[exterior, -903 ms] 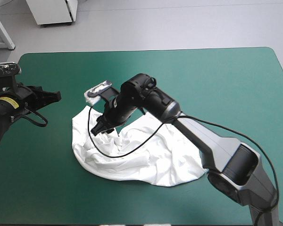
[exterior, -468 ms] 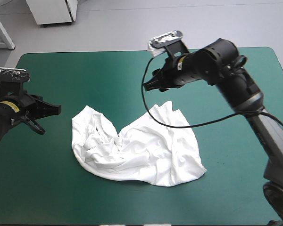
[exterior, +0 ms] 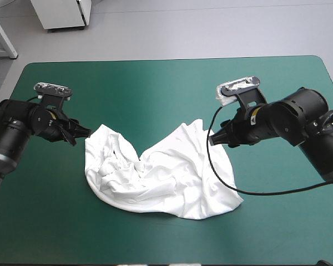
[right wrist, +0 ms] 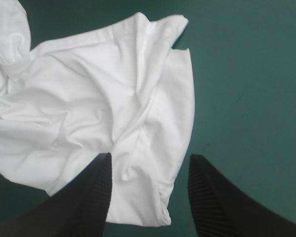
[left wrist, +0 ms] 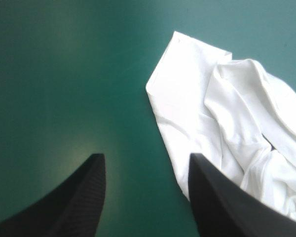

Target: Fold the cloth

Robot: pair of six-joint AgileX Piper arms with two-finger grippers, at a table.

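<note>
The T-shirt (exterior: 161, 172) is found as a crumpled heap on the teal-green worktop (exterior: 155, 83), about the middle and somewhat toward the near edge. It is not spread flat, and no fold has been made in it yet. It is flanked by the two arms.

The left tool (left wrist: 145, 158) is held with its fingers well apart and nothing between them. It is placed just beside the shirt's left edge, with a pointed corner of cloth ahead of it and bare cover under the gap. Neither finger touches the cloth.

The right tool (right wrist: 149, 157) is likewise spread wide and empty. It is held over the shirt's right side, where a hemmed edge is seen between and ahead of its fingers.

The step in hand is judged to be the approach for a first grasp, so that the heap can be lifted and laid out flat before any folding is done.

For the next move, each tool needs to be lowered onto an outer edge and pinched shut there. A single layer should be taken, since bunched cloth caught deeper in the heap would probably be dragged rather than opened.
</note>
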